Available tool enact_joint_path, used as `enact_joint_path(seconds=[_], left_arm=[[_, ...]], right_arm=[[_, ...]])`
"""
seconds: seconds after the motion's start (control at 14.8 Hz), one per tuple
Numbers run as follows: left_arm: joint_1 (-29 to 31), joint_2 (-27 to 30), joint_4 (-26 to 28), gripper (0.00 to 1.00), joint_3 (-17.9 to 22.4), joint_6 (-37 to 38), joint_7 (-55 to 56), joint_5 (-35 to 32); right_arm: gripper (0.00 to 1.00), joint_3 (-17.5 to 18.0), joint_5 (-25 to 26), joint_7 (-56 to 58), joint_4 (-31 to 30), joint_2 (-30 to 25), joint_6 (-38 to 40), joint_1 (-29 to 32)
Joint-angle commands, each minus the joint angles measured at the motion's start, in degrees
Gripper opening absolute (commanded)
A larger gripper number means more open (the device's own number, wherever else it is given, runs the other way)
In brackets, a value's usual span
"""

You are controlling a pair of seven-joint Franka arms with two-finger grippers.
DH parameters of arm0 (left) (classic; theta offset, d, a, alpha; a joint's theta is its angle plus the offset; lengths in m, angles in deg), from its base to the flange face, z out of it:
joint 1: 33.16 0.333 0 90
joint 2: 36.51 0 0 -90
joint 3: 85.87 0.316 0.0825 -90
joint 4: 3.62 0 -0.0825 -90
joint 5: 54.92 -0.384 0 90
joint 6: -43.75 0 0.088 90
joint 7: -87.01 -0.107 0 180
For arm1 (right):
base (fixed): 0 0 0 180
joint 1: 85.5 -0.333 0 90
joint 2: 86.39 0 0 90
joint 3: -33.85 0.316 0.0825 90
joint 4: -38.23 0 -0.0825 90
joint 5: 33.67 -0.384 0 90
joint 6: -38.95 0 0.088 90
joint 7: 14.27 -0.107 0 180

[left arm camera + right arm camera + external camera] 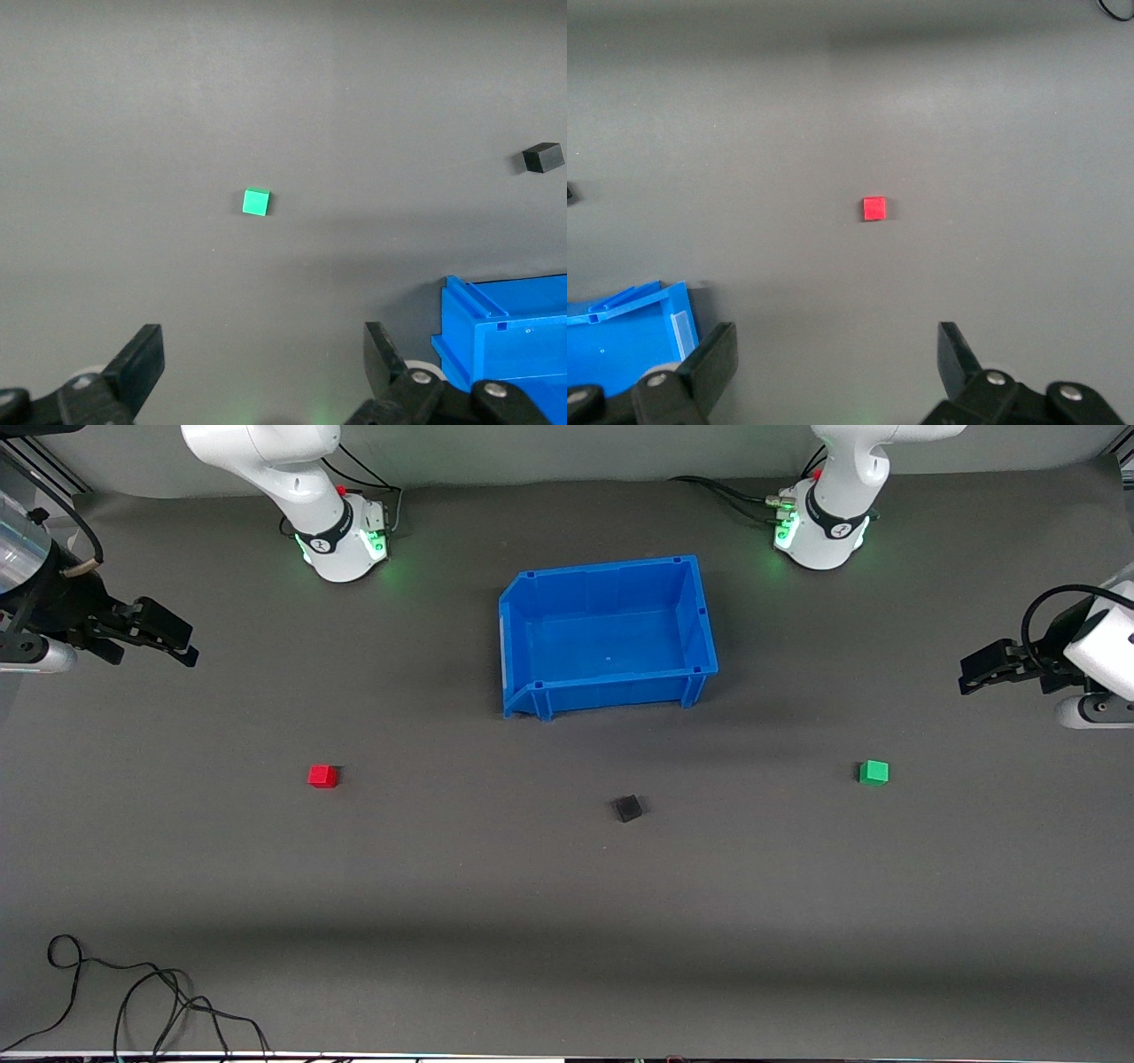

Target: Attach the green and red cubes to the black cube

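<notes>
The red cube [322,776] lies on the grey table toward the right arm's end; it also shows in the right wrist view [873,208]. The green cube [873,771] lies toward the left arm's end and shows in the left wrist view [256,203]. The black cube [628,808] lies between them, slightly nearer the front camera, and shows in the left wrist view [542,158]. My right gripper [182,646] is open and empty, up in the air at its end of the table. My left gripper [970,676] is open and empty at its end.
An empty blue bin [691,615] stands mid-table, farther from the front camera than the cubes; it shows in the left wrist view [505,341] and the right wrist view [620,328]. A black cable [133,992] lies at the table's near edge toward the right arm's end.
</notes>
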Motion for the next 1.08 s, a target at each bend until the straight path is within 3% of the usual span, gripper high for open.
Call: enact_joint_path(seconds=[0.0, 0.54, 1.02], left_arm=[[-0.4, -1.7, -3.2, 1.00, 0.3, 2.0, -0.6, -1.0], [-0.4, -1.7, -3.2, 1.00, 0.3, 2.0, -0.9, -1.0], [0.0, -1.9, -3.3, 1.00, 0.4, 1.3, 0.0, -0.9]], right_arm=[[1.00, 0.2, 1.2, 1.4, -1.3, -1.5, 0.1, 0.2], [1.00, -0.7, 1.2, 0.8, -3.0, -0.5, 0.8, 0.2], [0.99, -0.7, 1.3, -6.0, -10.6, 1.1, -9.2, 0.1]])
